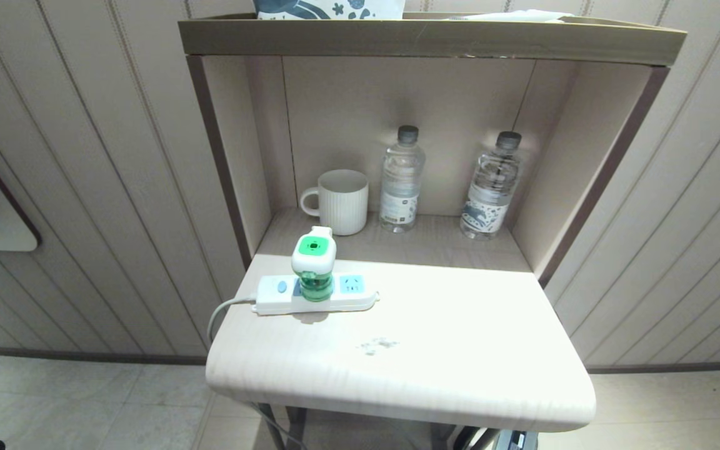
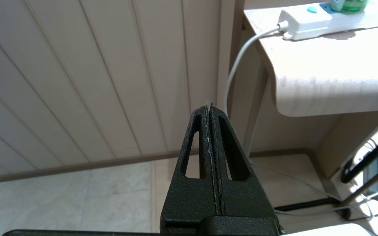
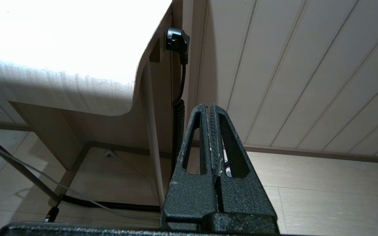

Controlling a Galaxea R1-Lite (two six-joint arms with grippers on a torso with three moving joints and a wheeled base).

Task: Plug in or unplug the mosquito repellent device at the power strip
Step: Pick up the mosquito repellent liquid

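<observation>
Device [image 1: 314, 265] sitting plugged in strip [image 1: 316, 295]; unplug pending. L gripper [image 2: 209, 106] pressed together, hanging below table edge, gripping nothing.

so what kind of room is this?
Likely a hotel or guest room: a panelled wall, a small bedside-style table with shelf, a mug, two water bottles.

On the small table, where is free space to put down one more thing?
Free: the tabletop in front of and to the right of the power strip. Crowded: the back alcove, with the mug and two water bottles, and the strip's own spot, repellent device plugged in.
</observation>
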